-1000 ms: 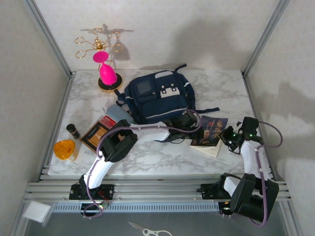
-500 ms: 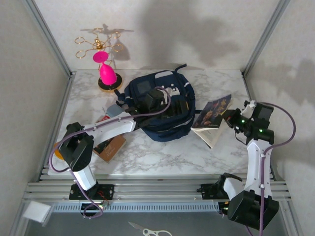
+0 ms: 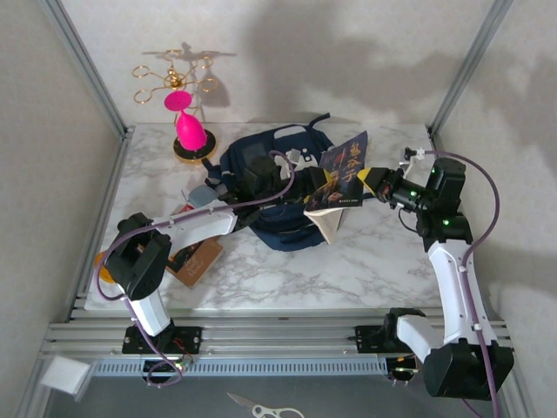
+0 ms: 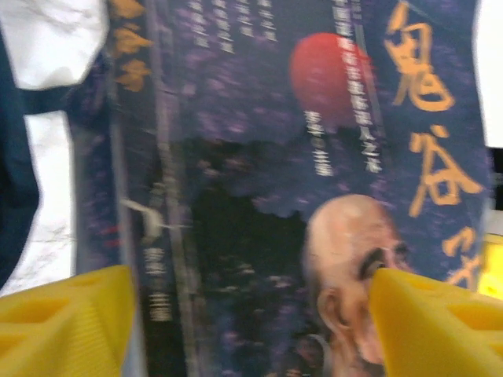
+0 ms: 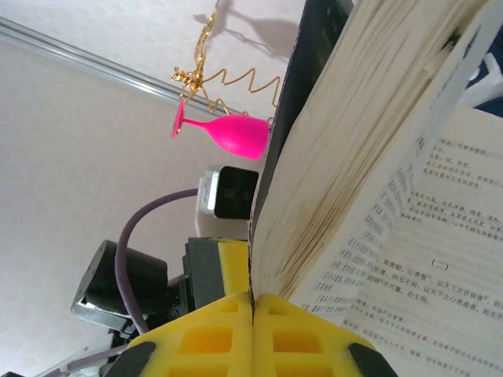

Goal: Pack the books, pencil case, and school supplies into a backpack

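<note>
A: White-walled cell, marble counter [image 3: 374, 261]. Where's the dark book [image 3: 341, 170]?

B: Up off the counter, at the right flank of the backpack [image 3: 287, 231]. It's held by the right arm [image 3: 452, 270]: right jaws pressed together on the book's edge, per the right wrist cam, pgs fanning loose to one side. Can't tell if they pinch the cover alone or cover plus pgs.

A: Orientation?

B: Long axis nearly upright, tipped a bit, cover facing the left arm [image 3: 196, 225], lower corner nearest the bag.

A: And the left jaws?

B: Spread. Left wrist cam has both yellow fingertips [image 4: 67, 318] far apart at the bottom corners w/ the cover just beyond; not gripping it, far as I can tell. That arm reaches over the backpack from the left, so the book sits right of those jaws.

A: What does the next move turn on?

B: Prob book vs bag mouth: it has to go left and down into the opening. Right arm carries; left is nearer the mouth, maybe to hold it wide. Guess only.

A: Can you see the mouth?

B: No. The left wrist and its cable sit over the bag's top; can't tell if it's unzipped.

A: Rest?

B: On the counter left of the bag, the brown book [image 3: 198, 259], partly under the left arm. Just beside the bag, the pencil case [image 3: 202, 196], mostly hidden. By the left elbow, the orange piece [image 3: 101, 261], cut off.
</note>
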Robot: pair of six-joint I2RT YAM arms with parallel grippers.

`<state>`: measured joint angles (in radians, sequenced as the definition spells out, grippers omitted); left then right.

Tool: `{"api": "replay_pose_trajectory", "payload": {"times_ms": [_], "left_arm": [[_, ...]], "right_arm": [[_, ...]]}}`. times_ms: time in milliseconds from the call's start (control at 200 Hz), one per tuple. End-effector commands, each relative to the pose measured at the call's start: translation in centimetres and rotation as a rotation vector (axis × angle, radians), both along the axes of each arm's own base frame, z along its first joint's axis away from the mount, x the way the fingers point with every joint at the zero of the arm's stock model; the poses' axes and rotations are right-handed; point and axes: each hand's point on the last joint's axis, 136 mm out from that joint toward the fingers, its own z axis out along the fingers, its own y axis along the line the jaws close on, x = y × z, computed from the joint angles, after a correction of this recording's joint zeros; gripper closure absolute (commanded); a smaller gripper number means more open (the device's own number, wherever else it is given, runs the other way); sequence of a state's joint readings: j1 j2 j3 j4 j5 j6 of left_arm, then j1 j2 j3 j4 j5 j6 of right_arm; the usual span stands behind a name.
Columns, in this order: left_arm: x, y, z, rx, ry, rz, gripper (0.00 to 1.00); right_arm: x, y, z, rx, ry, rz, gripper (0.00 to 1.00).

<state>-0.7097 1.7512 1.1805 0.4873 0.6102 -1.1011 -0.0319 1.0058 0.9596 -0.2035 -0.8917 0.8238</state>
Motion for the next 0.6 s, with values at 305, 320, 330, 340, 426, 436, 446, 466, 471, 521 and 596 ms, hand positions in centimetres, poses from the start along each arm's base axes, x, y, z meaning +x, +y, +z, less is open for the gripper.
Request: {"api": "replay_pose_trajectory", "payload": {"times_ms": [305, 320, 330, 340, 426, 436, 446, 466, 471, 521, 596], "left_arm": [[-1.1, 0.5, 4.8, -0.176, -0.063, -0.023, 0.71], [-1.1, 0.5, 4.8, -0.177, -0.065, -0.023, 0.73], [-1.1, 0.5, 4.8, -0.177, -0.064, -0.022, 0.74], [-1.1, 0.6, 4.8, -0.178, -0.065, -0.021, 0.75], [-1.0, 0.7, 5.1, -0.188, -0.068, -0.018, 0.86], [-1.0, 0.7, 5.2, -0.190, -0.071, -0.017, 0.87], [-0.9, 0.7, 5.3, -0.191, -0.073, -0.017, 0.88], [-0.9, 0.8, 5.3, -0.193, -0.072, -0.016, 0.92], [-0.9, 0.8, 5.3, -0.193, -0.071, -0.016, 0.94], [-0.8, 0.9, 5.7, -0.208, -0.076, -0.013, 1.00], [-0.9, 1.1, 6.7, -0.244, -0.084, -0.013, 1.00]], "right_arm": [[0.1, -0.1, -4.4, -0.073, 0.059, -0.003, 1.00], [0.1, -0.1, -4.7, -0.076, 0.065, -0.003, 1.00], [0.1, -0.2, -4.7, -0.076, 0.067, -0.003, 1.00], [0.1, -0.2, -4.8, -0.079, 0.069, -0.006, 1.00], [0.1, -0.4, -5.7, -0.100, 0.087, -0.016, 0.99], [0.1, -0.4, -5.8, -0.103, 0.086, -0.017, 0.98], [0.0, -0.4, -5.9, -0.105, 0.089, -0.016, 0.96], [0.0, -0.5, -6.1, -0.112, 0.092, -0.018, 0.91], [0.0, -0.5, -6.2, -0.113, 0.093, -0.018, 0.90], [-0.1, -0.6, -6.7, -0.123, 0.104, -0.018, 0.78], [-0.3, -1.0, -7.7, -0.155, 0.129, -0.037, 0.52]]}}
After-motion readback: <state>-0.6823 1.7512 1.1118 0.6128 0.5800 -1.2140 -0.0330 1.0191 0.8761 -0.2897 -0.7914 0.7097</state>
